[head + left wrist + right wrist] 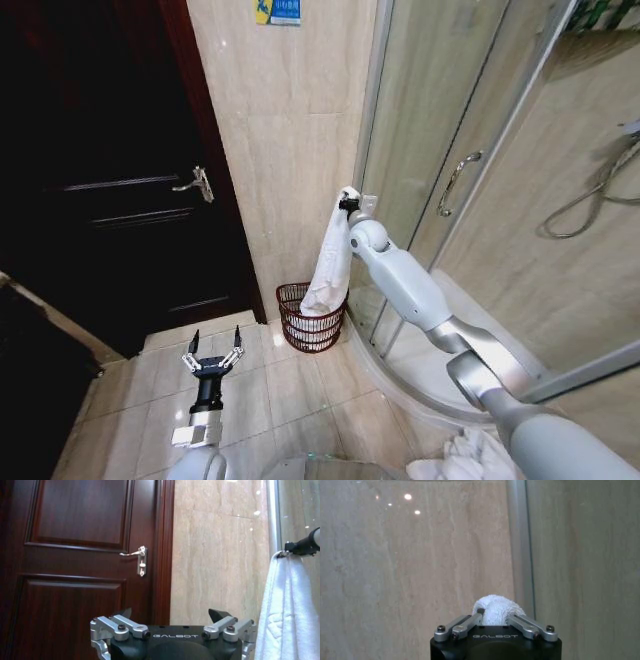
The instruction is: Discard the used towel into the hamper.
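My right gripper (347,203) is raised near the tiled wall and shut on the top end of a white towel (331,268). The towel hangs straight down and its lower end reaches into the hamper (310,318), a small dark reddish-brown basket on the floor against the wall. In the right wrist view a white bunch of towel (496,609) is pinched by the right gripper (495,618). The left wrist view shows the hanging towel (285,611) and the right gripper (299,548) gripping its top. My left gripper (212,352) hovers low over the floor tiles, open and holding nothing, left of the hamper.
A dark wooden door (110,170) with a metal handle (197,183) stands on the left. A glass shower enclosure (480,180) with a curved base runs along the right. More white cloth (465,458) lies on the floor at the bottom right.
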### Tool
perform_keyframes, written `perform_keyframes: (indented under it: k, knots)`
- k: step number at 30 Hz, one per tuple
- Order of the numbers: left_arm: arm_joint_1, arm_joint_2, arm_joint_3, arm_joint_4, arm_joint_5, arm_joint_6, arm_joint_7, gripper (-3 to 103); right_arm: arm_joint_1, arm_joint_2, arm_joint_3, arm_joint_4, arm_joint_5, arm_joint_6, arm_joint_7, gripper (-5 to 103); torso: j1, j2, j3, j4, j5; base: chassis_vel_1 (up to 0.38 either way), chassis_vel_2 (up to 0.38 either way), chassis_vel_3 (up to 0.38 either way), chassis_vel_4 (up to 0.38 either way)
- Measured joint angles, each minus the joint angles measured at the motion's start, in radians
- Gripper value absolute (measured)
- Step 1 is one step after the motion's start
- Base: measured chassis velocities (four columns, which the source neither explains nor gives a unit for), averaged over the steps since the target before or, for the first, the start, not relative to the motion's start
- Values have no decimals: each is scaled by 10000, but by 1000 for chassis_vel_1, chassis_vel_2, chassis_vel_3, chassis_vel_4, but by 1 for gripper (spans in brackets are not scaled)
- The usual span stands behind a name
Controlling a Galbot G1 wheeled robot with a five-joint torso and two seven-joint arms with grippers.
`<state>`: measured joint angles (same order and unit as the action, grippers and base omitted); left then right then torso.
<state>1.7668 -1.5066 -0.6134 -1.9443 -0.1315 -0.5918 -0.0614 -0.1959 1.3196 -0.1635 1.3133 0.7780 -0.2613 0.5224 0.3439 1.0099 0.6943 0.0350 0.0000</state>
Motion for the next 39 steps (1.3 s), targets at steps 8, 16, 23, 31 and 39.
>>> perform_keyframes:
  k: [8,16,23,31,39]
  knots:
    - [5,-9,19,25,79,-43,6,100,-4,-48,0,83,64,-2,17,3,-162,-367,-201,2,0,50,48,58,47]
    - [-2,-3,-94,124,318,-199,-69,100,-117,-118,107,112,58,-3,26,3,-302,-679,-372,5,-1,22,28,29,28]
    - [3,-56,-15,123,369,-200,-81,100,-143,-239,151,180,64,-2,25,3,-415,-924,-500,1,0,0,0,0,0]
    - [28,-98,3,131,403,-226,-82,100,-127,-267,98,348,370,-21,87,3,-552,-1228,-669,3,1,0,0,0,0]
    - [46,-121,-12,140,442,-253,-85,100,-73,-275,51,387,420,-28,102,3,-722,-1604,-877,3,0,0,0,0,0]
